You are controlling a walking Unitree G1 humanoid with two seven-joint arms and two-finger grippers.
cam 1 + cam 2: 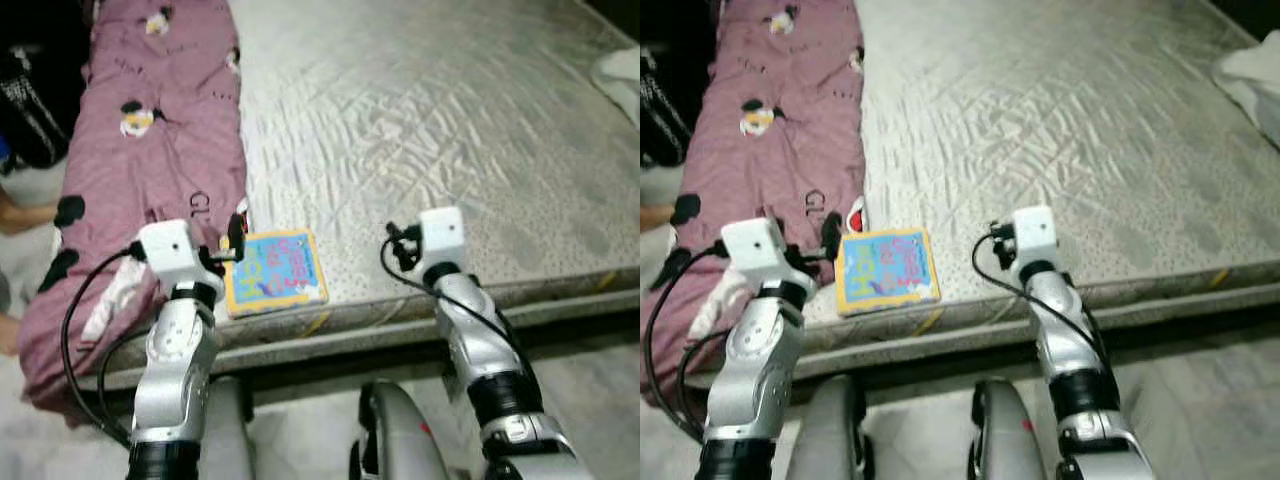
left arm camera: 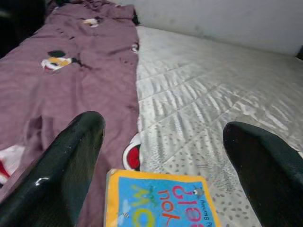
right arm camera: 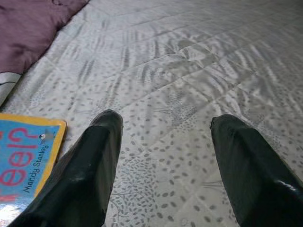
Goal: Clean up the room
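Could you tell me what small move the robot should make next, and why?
Probably ease the left gripper, open, forward and down onto the picture book. The book lies flat near the mattress edge beside the pink blanket, just ahead of that gripper's fingers; it looks like the nearest thing to tidy.

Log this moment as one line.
left gripper: open, at book | right gripper: open over mattress | quilt: along mattress's left side

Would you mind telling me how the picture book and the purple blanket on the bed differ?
The picture book is flat, stiff and square, blue with a yellow border; the purple blanket is soft, rumpled and long, with cartoon prints. The book sits at the mattress front edge; the blanket runs along its left side and hangs over. Both lie on the mattress.
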